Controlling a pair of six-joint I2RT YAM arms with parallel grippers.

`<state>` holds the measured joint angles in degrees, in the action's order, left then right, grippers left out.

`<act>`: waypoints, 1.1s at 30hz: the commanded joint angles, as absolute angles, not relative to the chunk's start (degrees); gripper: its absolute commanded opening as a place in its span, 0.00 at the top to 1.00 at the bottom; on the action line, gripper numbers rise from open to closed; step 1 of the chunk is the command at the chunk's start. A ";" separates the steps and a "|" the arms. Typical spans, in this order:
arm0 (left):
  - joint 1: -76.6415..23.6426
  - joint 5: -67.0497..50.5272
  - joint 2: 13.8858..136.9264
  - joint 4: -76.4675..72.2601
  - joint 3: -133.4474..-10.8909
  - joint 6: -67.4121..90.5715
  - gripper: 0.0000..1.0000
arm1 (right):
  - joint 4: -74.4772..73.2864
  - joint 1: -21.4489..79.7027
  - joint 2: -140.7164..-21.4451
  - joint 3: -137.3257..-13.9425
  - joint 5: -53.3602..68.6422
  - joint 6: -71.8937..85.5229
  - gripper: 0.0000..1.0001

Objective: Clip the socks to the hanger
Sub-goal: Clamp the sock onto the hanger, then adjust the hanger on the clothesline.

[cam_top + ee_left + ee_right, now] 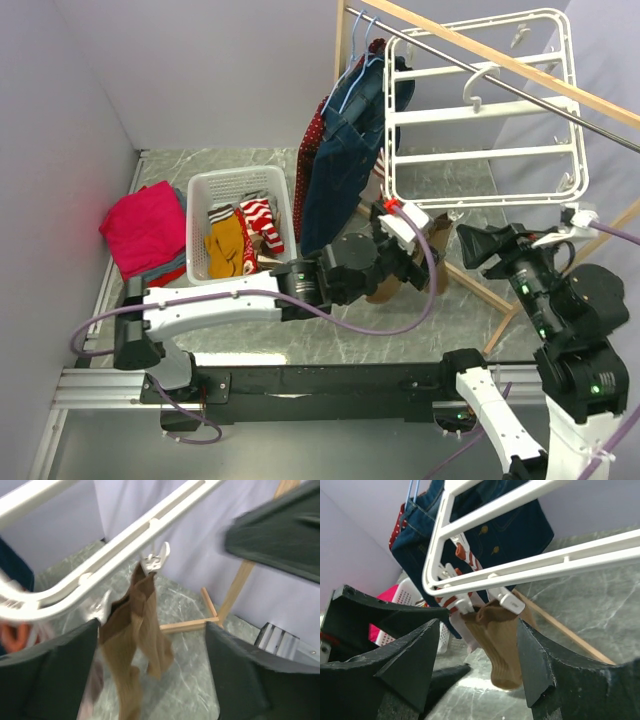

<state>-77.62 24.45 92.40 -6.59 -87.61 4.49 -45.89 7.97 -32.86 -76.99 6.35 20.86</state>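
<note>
1. A brown sock [140, 625] hangs pinched in a small white clip [156, 560] under the hanger [480, 108], at its lower edge rail.
2. The left claw [152, 645], just below the hanger, is released, its fingers spread either side of the sock and gripping nothing.
3. The right claw [479, 630], also below the hanger, is released, with the sock beyond its fingers.

Bright, even diffuse light; faint shadows. Left wrist view motion-blurred, hanger [120, 545] smeared; other views sharp.
</note>
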 commanded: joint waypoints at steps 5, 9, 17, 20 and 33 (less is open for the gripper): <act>-77.61 36.73 84.99 10.36 -92.98 14.94 0.00 | -52.47 10.19 -31.99 -83.05 -7.98 14.24 0.28; -74.10 37.71 85.78 15.64 -93.78 18.70 0.03 | -54.05 11.08 -31.90 -83.58 -17.11 11.70 0.25; -66.45 33.31 86.83 15.47 -93.60 20.39 0.04 | -53.26 11.60 -32.26 -81.92 -19.42 10.81 0.17; -65.39 32.87 88.24 14.77 -94.57 19.51 0.04 | -52.47 11.51 -32.52 -81.39 -18.46 11.16 0.17; -54.24 31.11 90.62 13.36 -97.30 19.78 0.03 | -50.10 11.60 -32.61 -82.53 -7.04 9.40 0.16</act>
